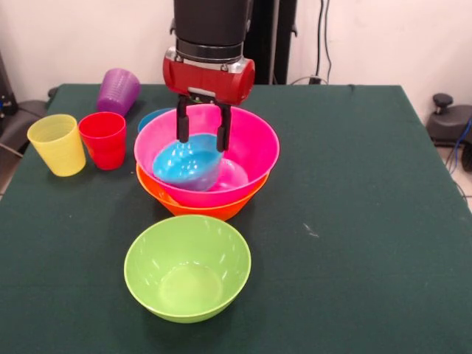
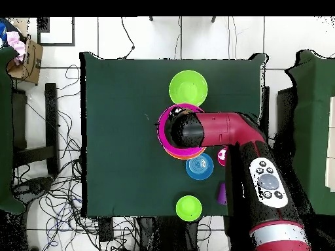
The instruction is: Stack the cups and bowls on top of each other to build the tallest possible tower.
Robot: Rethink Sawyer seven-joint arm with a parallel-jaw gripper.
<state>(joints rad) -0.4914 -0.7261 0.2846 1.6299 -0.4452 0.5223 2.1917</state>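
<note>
My gripper (image 1: 200,140) reaches down into the pink bowl (image 1: 254,144), open around a tilted blue bowl (image 1: 188,168) whose upper rim sits between the fingers. The pink bowl nests in the orange bowl (image 1: 199,209). In front of them stands a medium green bowl (image 1: 187,267). A second blue bowl (image 1: 151,118) peeks out behind the pink one. Left of the stack stand the yellow cup (image 1: 57,144) and the red cup (image 1: 103,140), with the purple cup (image 1: 118,91) tilted behind them. In the overhead view the arm hides most of the pink bowl (image 2: 161,124); a small green bowl (image 2: 188,208) sits apart.
In the overhead view a blue bowl (image 2: 199,166) lies beside the arm, and the medium green bowl (image 2: 188,88) lies beyond the stack. The dark green table (image 1: 354,221) ends close behind the cups.
</note>
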